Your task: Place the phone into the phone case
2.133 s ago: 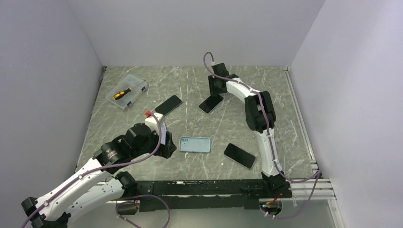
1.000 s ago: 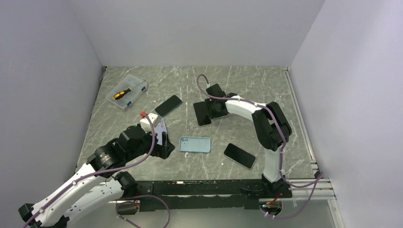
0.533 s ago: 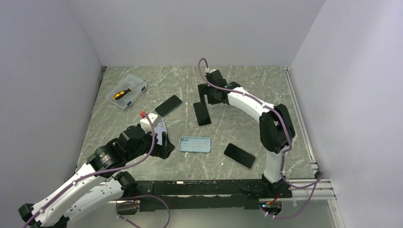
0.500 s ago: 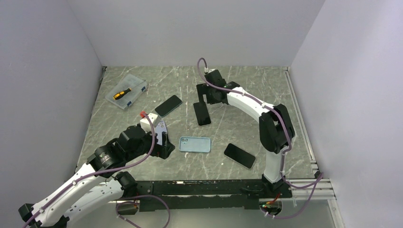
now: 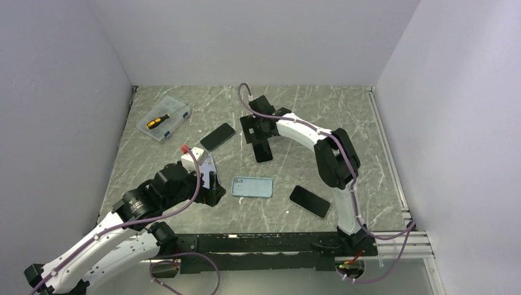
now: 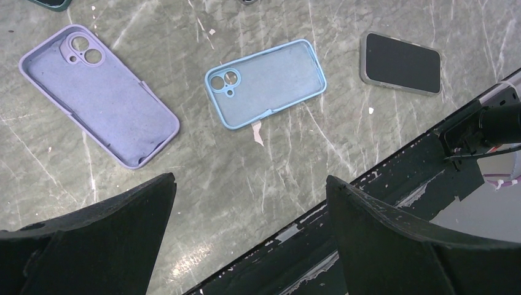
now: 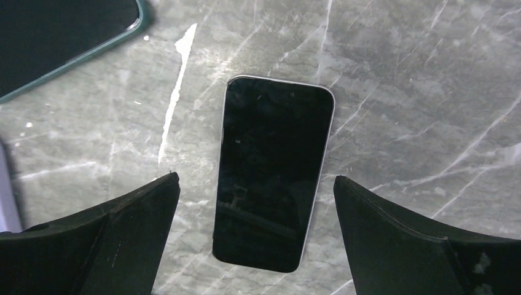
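Though flat on table (image 7: 399, 92), phone (image 7: 273, 174) squarely below spread right claw (image 7: 255, 181)

Clear box (image 5: 176, 113) holding an orange-handled screwdriver (image 5: 158, 120) sits on the marble table (image 5: 258, 212).

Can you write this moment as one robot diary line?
right gripper: open above phone | phone: flat on table | left gripper: open, empty | blue case: empty

Top high, wide; wrists close, downward; right shares phone (image 5: 262, 150).
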Tool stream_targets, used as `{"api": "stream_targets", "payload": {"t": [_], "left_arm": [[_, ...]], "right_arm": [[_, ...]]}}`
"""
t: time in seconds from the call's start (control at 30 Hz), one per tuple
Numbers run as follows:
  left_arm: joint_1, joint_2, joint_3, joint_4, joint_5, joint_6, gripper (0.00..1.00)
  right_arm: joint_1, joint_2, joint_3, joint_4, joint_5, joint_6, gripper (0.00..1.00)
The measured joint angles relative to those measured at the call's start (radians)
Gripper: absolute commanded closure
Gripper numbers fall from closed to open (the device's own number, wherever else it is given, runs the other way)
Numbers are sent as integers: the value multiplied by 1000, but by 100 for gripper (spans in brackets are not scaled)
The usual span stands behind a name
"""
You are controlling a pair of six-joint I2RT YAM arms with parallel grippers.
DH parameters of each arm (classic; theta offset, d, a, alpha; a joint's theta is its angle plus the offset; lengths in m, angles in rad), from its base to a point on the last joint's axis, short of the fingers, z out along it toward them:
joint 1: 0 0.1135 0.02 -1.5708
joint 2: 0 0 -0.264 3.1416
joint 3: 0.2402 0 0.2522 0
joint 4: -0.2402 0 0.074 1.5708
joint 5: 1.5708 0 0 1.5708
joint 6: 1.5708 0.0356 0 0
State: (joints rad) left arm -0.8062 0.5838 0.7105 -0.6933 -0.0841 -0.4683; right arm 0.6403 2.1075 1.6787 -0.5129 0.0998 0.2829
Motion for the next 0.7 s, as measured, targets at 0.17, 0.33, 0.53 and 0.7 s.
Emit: {"api": "stream_targets", "payload": {"t": [0.17,0.33,0.53,0.7], "left_arm": [[0,0,0,0,0,0,1],[0,0,0,0,0,0,1],[0,0,0,0,0,0,1],[0,0,0,0,0,0,1]], "right_arm": [[0,36,7,-15,0,-2,0],[0,61,17,-17,4,-2,0],[2,76,17,-18,9,-2,0],[3,83,18,-18,22,-2,0]]}}
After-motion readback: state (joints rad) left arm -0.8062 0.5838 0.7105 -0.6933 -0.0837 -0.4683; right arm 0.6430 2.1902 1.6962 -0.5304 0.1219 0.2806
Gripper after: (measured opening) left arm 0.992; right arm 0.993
